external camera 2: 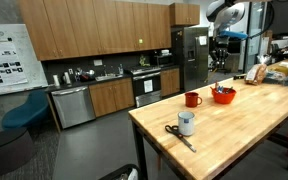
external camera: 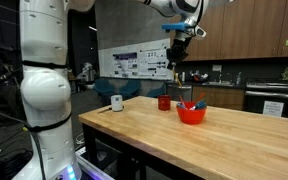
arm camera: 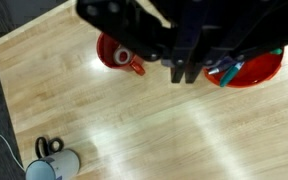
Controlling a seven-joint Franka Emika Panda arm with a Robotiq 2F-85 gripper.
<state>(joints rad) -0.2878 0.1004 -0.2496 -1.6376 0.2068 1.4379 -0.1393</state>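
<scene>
Dark and blurred against the wrist camera, the hand (arm camera: 189, 72) hangs with its fingers pressed closed, high above the wooden desk (arm camera: 134, 120). Below it stand a red mug (arm camera: 114, 52) on the left and a red bowl (arm camera: 266, 72) on the right, near each other. A white mug (arm camera: 54, 165) and black scissors (arm camera: 46, 147) sit together, well apart from the red pair, farther left.
</scene>
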